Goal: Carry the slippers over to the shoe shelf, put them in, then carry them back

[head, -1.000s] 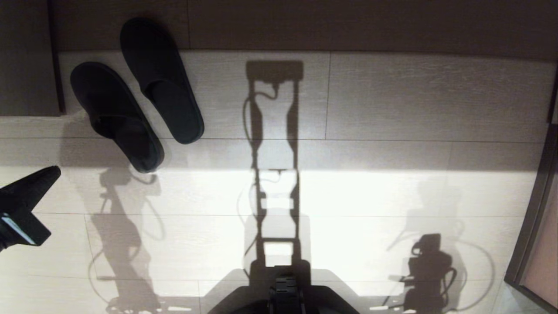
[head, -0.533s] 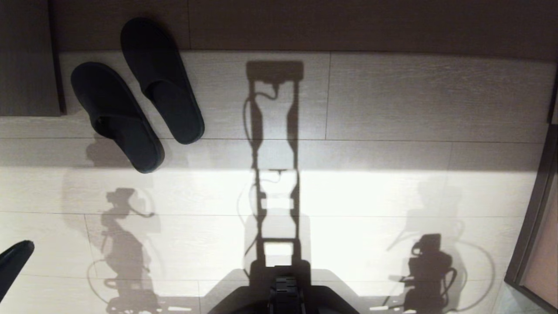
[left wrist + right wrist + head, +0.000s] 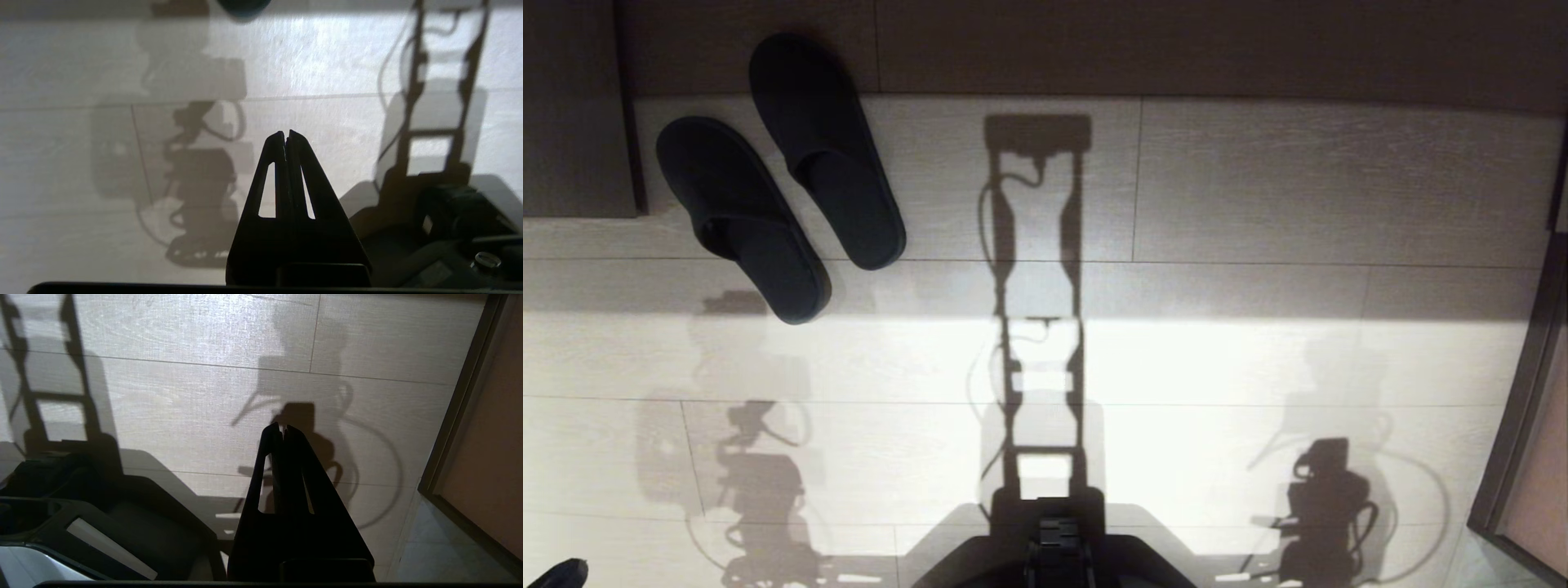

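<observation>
The two black slippers lie side by side on the pale floor at the far left of the head view, one nearer me and one further off, both toes pointing away from me and slightly left. Only the tip of my left gripper shows there, in the near left corner, well away from them. In the left wrist view this gripper is shut and empty over bare floor, with a slipper heel at the frame edge. My right gripper is shut, empty and parked low at my right side. The shoe shelf is out of view.
A dark wood panel stands beside the slippers on the left, and a dark band runs along the far edge of the floor. A dark-framed brown panel bounds the right side. My own base fills the near centre.
My left gripper has drawn back from just short of the slippers to the near left corner of the head view. The slippers and the right arm have not moved.
</observation>
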Robot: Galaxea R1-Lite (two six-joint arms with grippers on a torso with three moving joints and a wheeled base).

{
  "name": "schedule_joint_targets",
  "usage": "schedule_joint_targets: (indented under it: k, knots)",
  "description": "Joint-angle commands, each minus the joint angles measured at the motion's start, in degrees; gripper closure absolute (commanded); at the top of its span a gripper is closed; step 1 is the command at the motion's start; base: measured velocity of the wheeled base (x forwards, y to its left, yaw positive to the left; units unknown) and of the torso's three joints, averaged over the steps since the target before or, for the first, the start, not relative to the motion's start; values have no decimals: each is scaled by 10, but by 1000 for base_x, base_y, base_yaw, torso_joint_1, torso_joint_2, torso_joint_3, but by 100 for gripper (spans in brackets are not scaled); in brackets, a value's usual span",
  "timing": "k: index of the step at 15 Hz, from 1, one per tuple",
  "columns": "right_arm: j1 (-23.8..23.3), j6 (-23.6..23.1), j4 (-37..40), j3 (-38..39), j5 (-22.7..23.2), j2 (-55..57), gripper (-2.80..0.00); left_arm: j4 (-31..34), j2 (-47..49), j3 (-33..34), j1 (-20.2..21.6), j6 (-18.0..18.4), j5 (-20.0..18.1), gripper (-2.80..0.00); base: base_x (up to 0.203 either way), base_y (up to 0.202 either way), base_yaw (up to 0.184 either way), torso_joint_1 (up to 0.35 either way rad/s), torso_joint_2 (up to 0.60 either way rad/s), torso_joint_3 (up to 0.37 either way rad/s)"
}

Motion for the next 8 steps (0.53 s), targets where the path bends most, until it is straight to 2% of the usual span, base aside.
schedule_joint_targets:
  k: [1,8]
  knots:
    - [0,0,0,23,0,-23,0,51,-43,1,3,12,9,0,0,0,0,0,0,0]
    - [0,0,0,23,0,-23,0,213,-152,1,25,22,12,0,0,0,0,0,0,0]
